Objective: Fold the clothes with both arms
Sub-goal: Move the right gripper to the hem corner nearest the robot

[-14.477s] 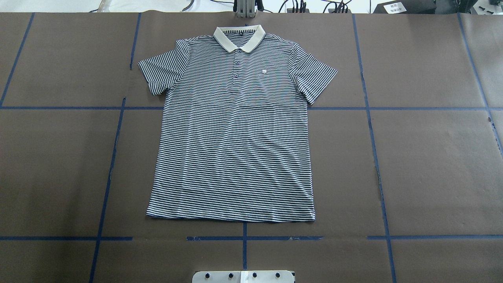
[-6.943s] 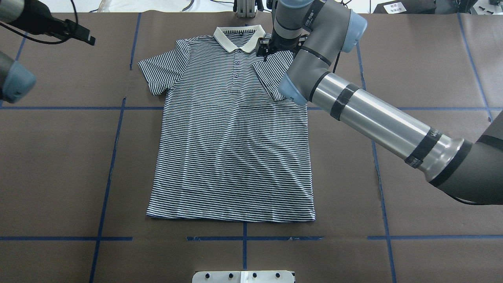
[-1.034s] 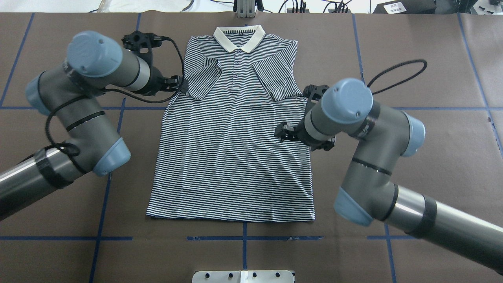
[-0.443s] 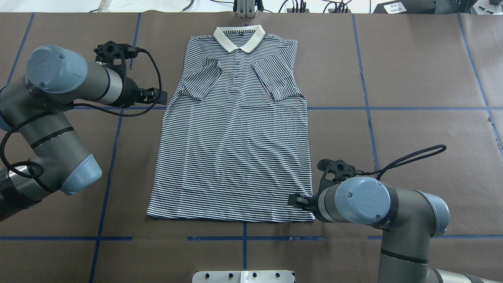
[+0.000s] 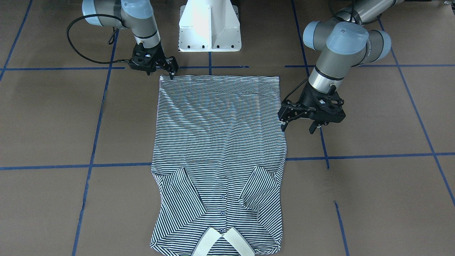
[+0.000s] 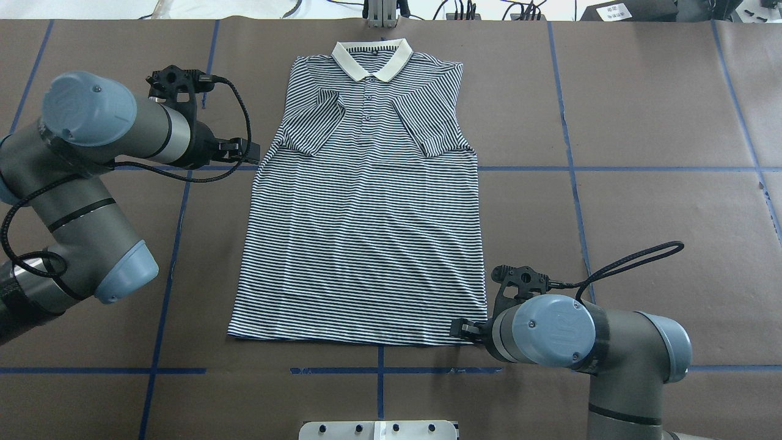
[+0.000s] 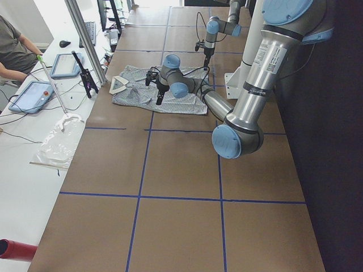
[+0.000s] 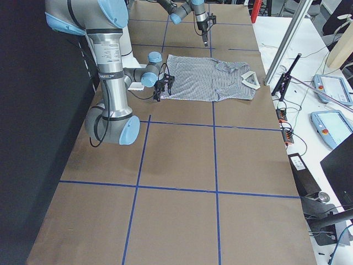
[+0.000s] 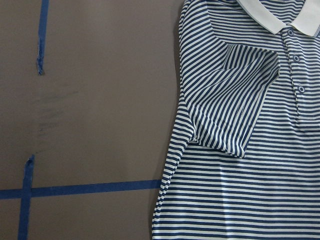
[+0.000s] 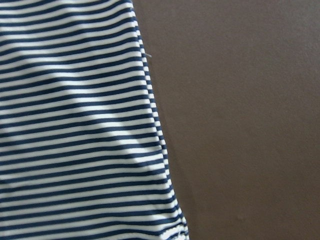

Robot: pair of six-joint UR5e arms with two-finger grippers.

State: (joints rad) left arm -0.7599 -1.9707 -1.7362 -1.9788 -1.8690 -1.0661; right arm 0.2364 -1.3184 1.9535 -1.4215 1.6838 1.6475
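Right gripper point(image 5: 160, 71) points down beside the polo shirt point(image 5: 220, 131) hem corner.

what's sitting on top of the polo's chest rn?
Both sleeves lie folded inward on the polo shirt: one sleeve, the other sleeve, flanking the buttons. Fabric beneath them is hidden.

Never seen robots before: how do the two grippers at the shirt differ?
The right gripper is at the shirt's hem corner; the left gripper is beside its side edge, nearer the folded sleeves. The left gripper's fingers stand apart; the right gripper's do too. Both are black.
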